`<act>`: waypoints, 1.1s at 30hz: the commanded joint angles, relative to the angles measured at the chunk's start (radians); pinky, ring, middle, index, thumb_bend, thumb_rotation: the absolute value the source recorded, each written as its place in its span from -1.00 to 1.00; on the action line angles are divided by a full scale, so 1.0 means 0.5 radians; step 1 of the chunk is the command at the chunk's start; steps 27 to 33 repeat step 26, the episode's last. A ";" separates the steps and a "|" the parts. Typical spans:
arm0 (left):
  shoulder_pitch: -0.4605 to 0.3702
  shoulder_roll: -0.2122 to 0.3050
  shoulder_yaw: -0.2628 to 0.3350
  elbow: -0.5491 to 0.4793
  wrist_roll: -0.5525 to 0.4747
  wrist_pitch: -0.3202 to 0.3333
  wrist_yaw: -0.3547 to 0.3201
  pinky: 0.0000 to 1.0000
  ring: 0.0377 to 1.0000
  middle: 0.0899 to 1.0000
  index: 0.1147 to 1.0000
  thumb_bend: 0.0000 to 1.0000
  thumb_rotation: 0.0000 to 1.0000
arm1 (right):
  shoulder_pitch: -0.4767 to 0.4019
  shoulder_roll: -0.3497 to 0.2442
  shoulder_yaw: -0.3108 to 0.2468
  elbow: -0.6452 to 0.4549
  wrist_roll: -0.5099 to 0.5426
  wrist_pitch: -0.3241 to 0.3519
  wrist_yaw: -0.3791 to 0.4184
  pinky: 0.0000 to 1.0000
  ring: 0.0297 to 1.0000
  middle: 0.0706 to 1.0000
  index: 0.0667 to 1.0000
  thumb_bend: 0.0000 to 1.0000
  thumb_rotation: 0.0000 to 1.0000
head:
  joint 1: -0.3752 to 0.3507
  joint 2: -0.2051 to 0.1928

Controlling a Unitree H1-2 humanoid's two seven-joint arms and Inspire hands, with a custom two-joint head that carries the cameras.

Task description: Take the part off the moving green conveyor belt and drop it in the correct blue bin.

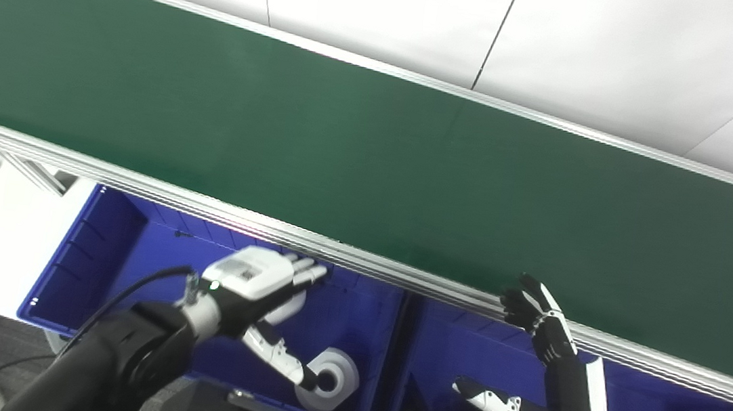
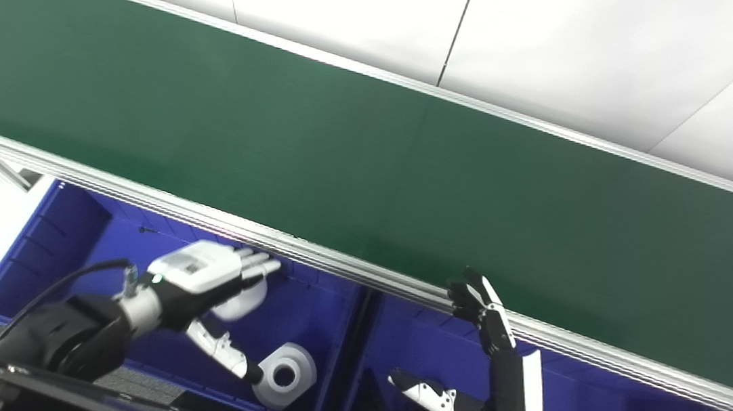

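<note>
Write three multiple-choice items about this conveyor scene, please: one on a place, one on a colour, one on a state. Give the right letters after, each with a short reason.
1. Where does the white ring-shaped part lie?
A. on the belt
B. in the left blue plastic bin
C. in the right hand

2. What colour is the flat surface of the conveyor belt?
A. dark green
B. grey
C. red

3. In what state is the robot's left hand?
A. shut on the white part
B. open, holding nothing
C. flat on the belt

Key: 1 B, the ring rests on the floor of the left blue plastic bin, below the belt's metal edge. 2 A, the whole belt surface is dark green, with silver rails. 3 B, its fingers are spread above the bin and grip nothing; the right hand is also open, with its fingertips up at the belt's near rail.
</note>
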 commanded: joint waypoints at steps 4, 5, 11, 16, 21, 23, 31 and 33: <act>0.193 0.129 0.233 -0.066 -0.858 -0.383 0.237 1.00 0.95 0.93 0.80 0.81 0.41 | 0.030 0.006 -0.011 -0.045 0.010 -0.096 0.011 0.51 0.58 0.58 0.75 0.57 -0.30 | 0.001 0.005; 0.208 0.132 0.255 -0.052 -0.954 -0.421 0.249 1.00 0.95 0.93 0.79 0.80 0.39 | 0.032 0.006 -0.010 -0.045 0.011 -0.100 0.011 0.51 0.58 0.58 0.75 0.57 -0.30 | 0.001 0.005; 0.233 0.012 0.286 0.120 -1.549 -0.674 0.319 0.71 0.81 0.79 0.63 0.63 -0.14 | 0.073 0.016 -0.004 -0.067 0.009 -0.102 0.007 0.52 0.56 0.57 0.76 0.60 -0.29 | -0.069 -0.013; 0.158 -0.130 0.178 0.290 -1.620 -0.809 0.345 0.61 0.71 0.74 0.59 0.56 -0.28 | 0.105 0.006 -0.013 -0.072 0.017 -0.123 0.011 0.48 0.56 0.57 0.75 0.60 -0.32 | -0.091 -0.026; 0.049 -0.204 0.117 0.424 -1.623 -0.814 0.345 0.65 0.73 0.76 0.61 0.61 -0.41 | 0.143 -0.019 -0.021 -0.079 0.036 -0.149 0.013 0.48 0.55 0.58 0.74 0.63 -0.32 | -0.260 -0.033; 0.028 -0.230 0.113 0.446 -1.637 -0.797 0.360 0.68 0.75 0.77 0.61 0.60 -0.45 | 0.153 -0.032 -0.024 -0.073 0.044 -0.161 0.013 0.48 0.54 0.58 0.73 0.65 -0.33 | -0.317 -0.070; 0.008 -0.266 0.108 0.490 -1.636 -0.808 0.385 0.70 0.77 0.78 0.62 0.61 -0.47 | 0.168 -0.048 -0.031 -0.057 0.037 -0.171 0.003 0.46 0.53 0.57 0.71 0.66 -0.34 | -0.347 -0.117; 0.008 -0.266 0.108 0.490 -1.636 -0.808 0.385 0.70 0.77 0.78 0.62 0.61 -0.47 | 0.168 -0.048 -0.031 -0.057 0.037 -0.171 0.003 0.46 0.53 0.57 0.71 0.66 -0.34 | -0.347 -0.117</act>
